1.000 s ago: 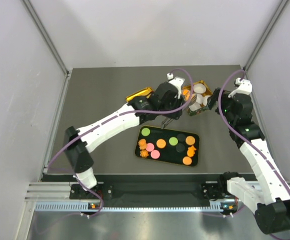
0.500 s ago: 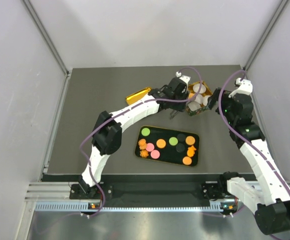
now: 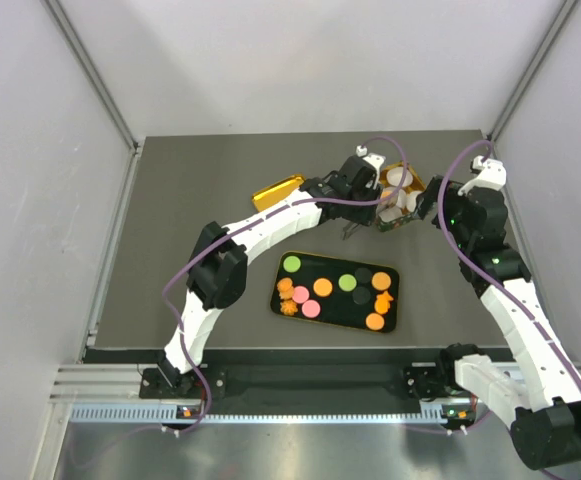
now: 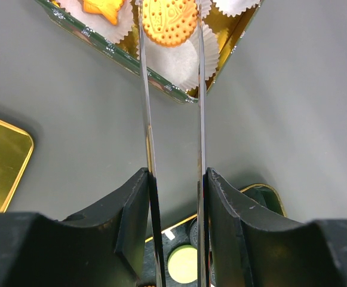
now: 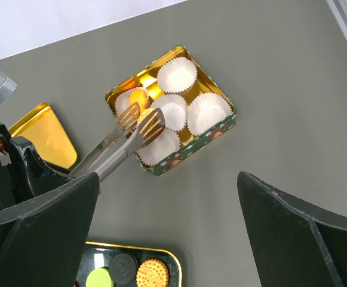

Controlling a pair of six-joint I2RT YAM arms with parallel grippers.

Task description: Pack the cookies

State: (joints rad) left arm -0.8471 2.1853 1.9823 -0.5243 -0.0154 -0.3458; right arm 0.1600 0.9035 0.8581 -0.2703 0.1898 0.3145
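Left wrist: cookie [image 4: 170, 21] between tongs [image 4: 200, 119] over paper cup [image 4: 173, 63], lid [image 4: 0, 161] nearby

Left arm [image 3: 270, 215] swung down, reached right; tongs [image 5: 125, 143] carried round cookie [image 4: 169, 21] over tin [image 5: 191, 145]

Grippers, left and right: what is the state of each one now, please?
Left gripper: closed on the tongs, which pinch a round orange cookie.
Right gripper: jaws open, holding nothing.
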